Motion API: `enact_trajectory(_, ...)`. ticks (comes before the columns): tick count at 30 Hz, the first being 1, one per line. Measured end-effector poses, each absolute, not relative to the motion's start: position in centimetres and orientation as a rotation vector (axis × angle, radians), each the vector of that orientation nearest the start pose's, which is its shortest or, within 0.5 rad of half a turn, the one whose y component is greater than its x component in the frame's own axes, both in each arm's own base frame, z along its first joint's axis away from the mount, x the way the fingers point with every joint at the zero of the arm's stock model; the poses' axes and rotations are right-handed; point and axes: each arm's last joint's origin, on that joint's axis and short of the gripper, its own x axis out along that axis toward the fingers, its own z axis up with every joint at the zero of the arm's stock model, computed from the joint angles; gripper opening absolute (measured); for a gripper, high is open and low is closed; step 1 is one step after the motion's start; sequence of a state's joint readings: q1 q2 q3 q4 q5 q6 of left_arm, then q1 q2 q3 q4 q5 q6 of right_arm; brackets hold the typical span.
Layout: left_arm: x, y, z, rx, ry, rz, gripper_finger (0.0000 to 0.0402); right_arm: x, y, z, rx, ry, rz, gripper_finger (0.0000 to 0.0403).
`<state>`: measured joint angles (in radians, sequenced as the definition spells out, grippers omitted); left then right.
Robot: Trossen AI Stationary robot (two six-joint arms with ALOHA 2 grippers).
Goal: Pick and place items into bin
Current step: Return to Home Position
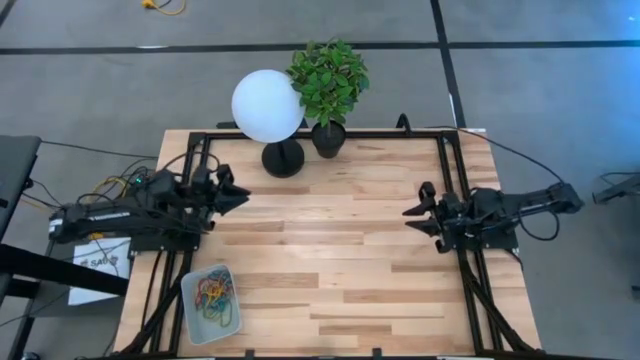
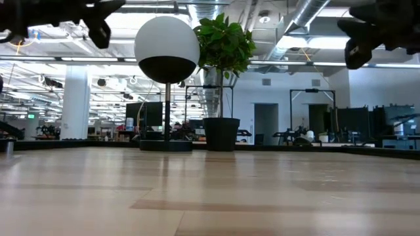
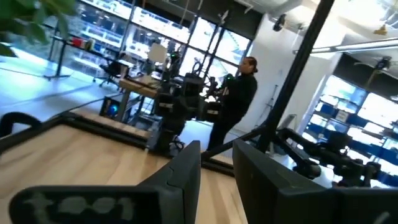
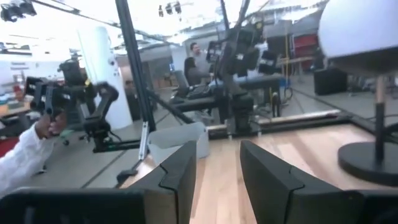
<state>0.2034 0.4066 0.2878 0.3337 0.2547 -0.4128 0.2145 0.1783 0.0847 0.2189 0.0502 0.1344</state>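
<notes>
The bin [image 1: 211, 303], a pale shallow tray, lies on the table's near left part with a heap of coloured rubber-band items [image 1: 214, 294] inside it; it also shows pale beyond my right fingers as the bin [image 4: 176, 139]. My left gripper [image 1: 243, 198] hovers open over the table's left side, level and pointing right, nothing between its fingers [image 3: 186, 171]. My right gripper [image 1: 410, 217] hovers open over the right side, pointing left, nothing between its fingers [image 4: 181, 169]. In the low view both hang high, left gripper [image 2: 98, 23] and right gripper [image 2: 357, 42].
A white globe lamp [image 1: 268, 106] on a black foot and a potted plant [image 1: 328, 82] stand at the table's far edge. Black frame rails [image 1: 455, 190] run along the table's sides. A person [image 3: 239, 93] stands beyond the table; a sleeve and hand [image 4: 28, 149] show in the room.
</notes>
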Motion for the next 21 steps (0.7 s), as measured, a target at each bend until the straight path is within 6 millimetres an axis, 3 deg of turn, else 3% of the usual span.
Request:
enact_trajectory(5, 9.6, 1.6, 25.5, -0.378, -0.177, -0.031, 0.0084, 9.0, 1.6, 20.0, 0.160, -0.150, 0.160, 0.0118)
enact_trajectory(9, 8.2, 1.5, 25.0, -0.391, -0.223, 0.053, 0.0084, 8.9, 1.7, 19.9, 0.181, -0.146, 0.169, 0.0118)
enact_trajectory(13, 8.2, 1.4, 22.9, -0.361, -0.346, -0.008, 0.0084, 9.2, 1.7, 19.5, 0.172, -0.150, 0.161, 0.0118)
enact_trajectory(17, 8.9, 1.4, 20.3, -0.400, -0.364, -0.081, 0.0084, 9.3, 1.7, 18.9, 0.173, -0.190, 0.161, 0.0118)
enact_trajectory(21, 9.1, 1.5, 19.7, -0.430, -0.311, -0.053, 0.0084, 9.5, 1.7, 18.1, 0.197, -0.147, 0.155, 0.0118)
